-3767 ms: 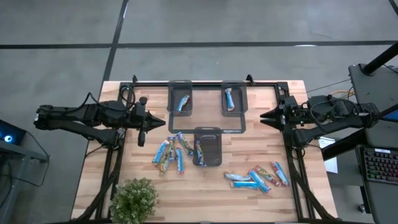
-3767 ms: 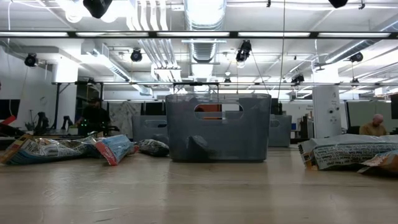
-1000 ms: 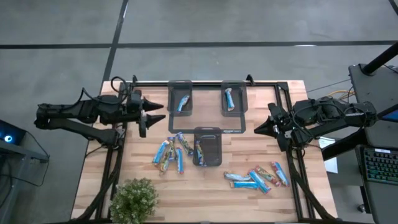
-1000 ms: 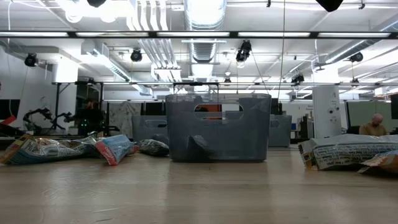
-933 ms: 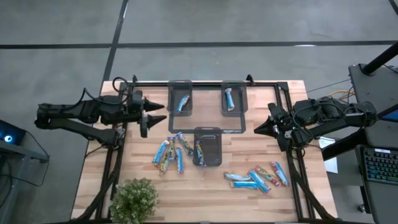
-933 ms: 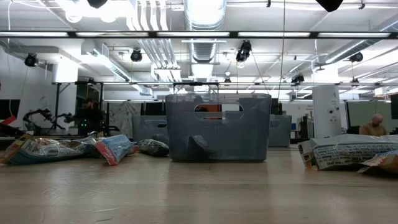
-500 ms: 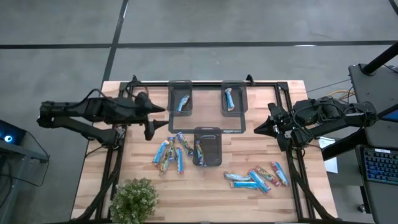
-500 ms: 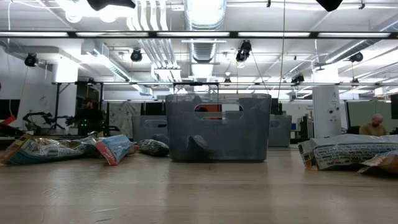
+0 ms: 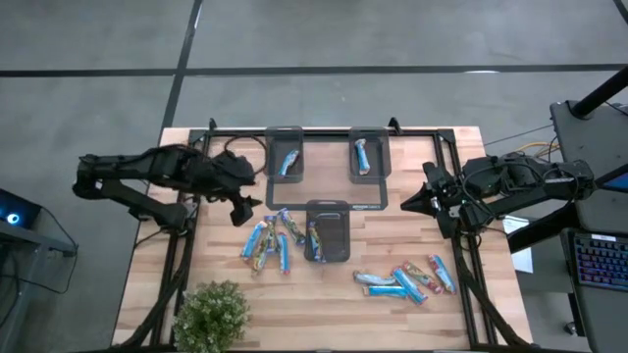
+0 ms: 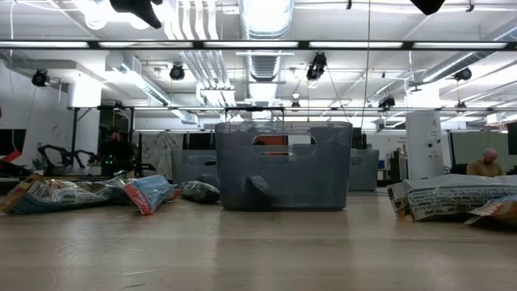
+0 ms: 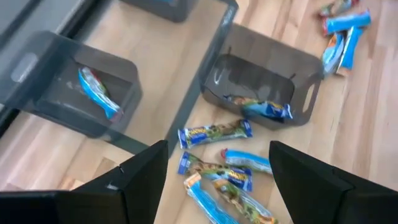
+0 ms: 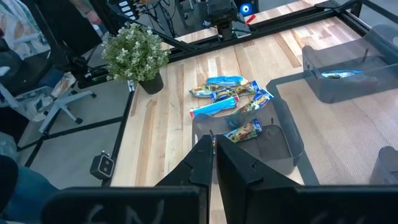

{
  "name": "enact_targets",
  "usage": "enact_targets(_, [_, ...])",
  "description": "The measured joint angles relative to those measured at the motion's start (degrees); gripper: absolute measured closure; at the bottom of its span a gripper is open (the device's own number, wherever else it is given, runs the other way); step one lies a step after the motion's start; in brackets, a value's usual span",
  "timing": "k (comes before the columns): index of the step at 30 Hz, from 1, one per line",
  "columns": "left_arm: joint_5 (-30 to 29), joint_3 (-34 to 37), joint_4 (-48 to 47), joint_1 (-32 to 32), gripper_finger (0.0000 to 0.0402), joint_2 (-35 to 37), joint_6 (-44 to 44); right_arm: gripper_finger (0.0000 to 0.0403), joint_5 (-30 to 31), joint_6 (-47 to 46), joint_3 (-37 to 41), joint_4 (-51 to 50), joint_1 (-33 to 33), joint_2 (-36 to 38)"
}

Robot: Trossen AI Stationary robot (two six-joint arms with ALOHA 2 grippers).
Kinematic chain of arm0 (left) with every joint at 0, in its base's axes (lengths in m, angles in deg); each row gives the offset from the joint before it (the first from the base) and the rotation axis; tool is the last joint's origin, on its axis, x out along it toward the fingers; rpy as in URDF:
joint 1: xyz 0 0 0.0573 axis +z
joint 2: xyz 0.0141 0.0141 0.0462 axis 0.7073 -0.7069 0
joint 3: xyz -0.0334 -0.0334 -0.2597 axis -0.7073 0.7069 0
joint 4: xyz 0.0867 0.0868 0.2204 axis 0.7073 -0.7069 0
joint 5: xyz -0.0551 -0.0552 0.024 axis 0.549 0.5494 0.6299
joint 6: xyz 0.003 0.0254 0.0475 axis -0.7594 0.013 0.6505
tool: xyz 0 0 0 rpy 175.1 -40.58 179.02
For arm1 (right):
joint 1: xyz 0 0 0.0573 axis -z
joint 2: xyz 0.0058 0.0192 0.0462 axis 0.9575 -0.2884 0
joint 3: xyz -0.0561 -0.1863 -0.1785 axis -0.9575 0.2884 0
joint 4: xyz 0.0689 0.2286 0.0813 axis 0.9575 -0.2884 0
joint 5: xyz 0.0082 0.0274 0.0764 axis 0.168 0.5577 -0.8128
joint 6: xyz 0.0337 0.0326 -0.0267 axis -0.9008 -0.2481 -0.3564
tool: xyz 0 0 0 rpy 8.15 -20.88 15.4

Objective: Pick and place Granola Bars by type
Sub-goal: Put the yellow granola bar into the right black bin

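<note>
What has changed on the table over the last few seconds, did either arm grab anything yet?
Nothing grabbed. The left gripper has turned and opened by the left cluster of granola bars and now hangs over them with fingers open and empty. The right gripper shifted slightly forward and has closed, empty. The bars and the three trays lie as before.

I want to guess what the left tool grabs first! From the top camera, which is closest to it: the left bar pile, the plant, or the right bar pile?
Left tool, open.
1. Left bar pile, just beside it.
2. Plant, near table corner on its side.
3. Right bar pile, far across the table.
</note>
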Motion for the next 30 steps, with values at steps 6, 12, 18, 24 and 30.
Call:
enact_targets(6, [1.53,0.00,-0.43,0.00,0.0140,-2.96,-2.78,0.0390,0.00,-0.02,0.00,-0.22,0.00,0.00])
enact_targets(12, [3.55,0.01,-5.56,-0.01,0.0140,-5.29,-10.09,0.0390,0.00,0.17,0.00,-0.44,0.00,0.00])
enact_targets(18, [3.78,0.03,-8.32,0.00,0.0140,-8.46,-19.28,0.0390,0.02,0.59,0.00,-0.45,0.00,0.02])
enact_targets(24, [6.93,0.05,-10.57,0.01,0.0140,-12.96,-29.90,0.0390,0.05,0.42,0.00,-1.75,0.02,0.00])
enact_targets(30, [7.89,0.07,-11.14,0.00,0.0140,-18.50,-35.55,0.0390,0.07,0.50,0.01,-1.75,0.01,0.00])
